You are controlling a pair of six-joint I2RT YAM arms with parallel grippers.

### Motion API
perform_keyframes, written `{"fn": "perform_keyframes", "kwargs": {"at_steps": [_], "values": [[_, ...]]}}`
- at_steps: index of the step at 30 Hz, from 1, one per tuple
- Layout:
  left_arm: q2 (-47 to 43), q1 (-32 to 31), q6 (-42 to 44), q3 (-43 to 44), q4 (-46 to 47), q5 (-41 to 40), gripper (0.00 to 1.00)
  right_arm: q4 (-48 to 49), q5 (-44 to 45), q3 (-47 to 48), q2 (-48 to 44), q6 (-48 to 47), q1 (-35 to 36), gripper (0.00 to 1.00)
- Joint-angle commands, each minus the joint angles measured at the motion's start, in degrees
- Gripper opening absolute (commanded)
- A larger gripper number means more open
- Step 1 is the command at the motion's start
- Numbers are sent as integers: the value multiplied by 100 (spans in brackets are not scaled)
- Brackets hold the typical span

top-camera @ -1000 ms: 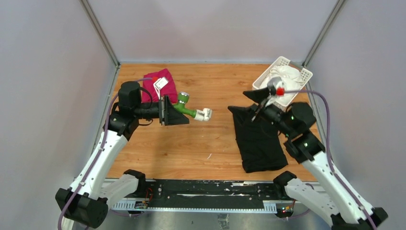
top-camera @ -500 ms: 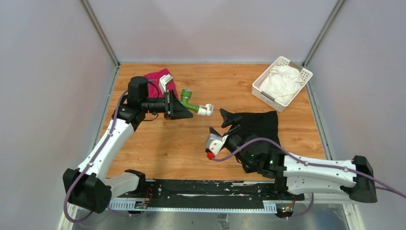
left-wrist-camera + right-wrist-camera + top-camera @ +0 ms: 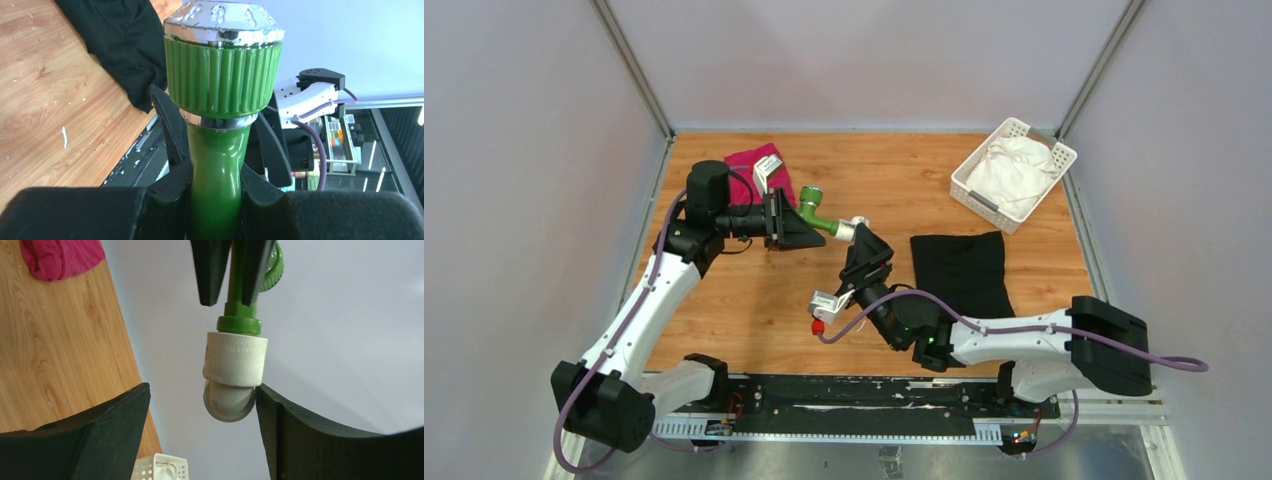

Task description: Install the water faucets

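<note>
At the left gripper [image 3: 814, 225], the jaws are clamped on the green stem of the tap [image 3: 816, 212], just below its ribbed knob [image 3: 223, 65]. In the left wrist view the hold looks square and firm. On the tap's outlet end sits the white fitting [image 3: 853, 230], its mouth against the green collar [image 3: 240, 324]. The pair is held off the table [image 3: 754, 300], left of centre. I cannot tell how far the joint is seated.

My right gripper [image 3: 863, 243] comes up from the near side with its jaws apart, straddling the fitting's elbow. One pad [image 3: 285, 430] touches the elbow or lies just beside it, and the other stands clear. Nothing is gripped there.

Further out, a red cloth [image 3: 759, 160] lies far left behind the left gripper. A black cloth [image 3: 961, 270] lies flat at right. A basket [image 3: 984, 207] holding a white cloth [image 3: 1016, 165] sits in the far right corner.

Assessment: the two parts are brought together, so the mating step is under way. What is left, as I judge it, is closing the right jaws on the fitting and driving it home against the left hold.
</note>
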Motion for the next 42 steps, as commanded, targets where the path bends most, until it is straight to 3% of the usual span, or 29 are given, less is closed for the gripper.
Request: {"fn": "perform_keyframes", "kwargs": {"at_steps": [1, 7, 13, 17, 19, 23, 29, 42], "values": [[-158, -18, -58, 30, 59, 102, 0, 1267, 199, 127, 268, -669, 72, 77], [-181, -18, -13, -25, 56, 129, 0, 1249, 181, 274, 256, -572, 70, 47], [-244, -18, 111, -79, -2, 186, 0, 580, 105, 402, 29, 10, 64, 35], [-291, -18, 350, -97, -117, 310, 0, 30, 8, 541, -283, 708, 59, 33], [-314, -18, 498, -104, -166, 369, 0, -739, -181, 658, -642, 1430, 7, 33], [-404, -18, 562, -169, -25, 483, 0, -2690, -1236, 1064, -1424, 3464, -354, 31], [-507, -18, 579, -271, 229, 583, 0, -4269, -2652, 1594, -1820, 4996, -930, 31], [-875, -18, 807, -308, 529, 880, 0, -4914, -5055, 2207, -1424, 6966, -1845, 35]]}}
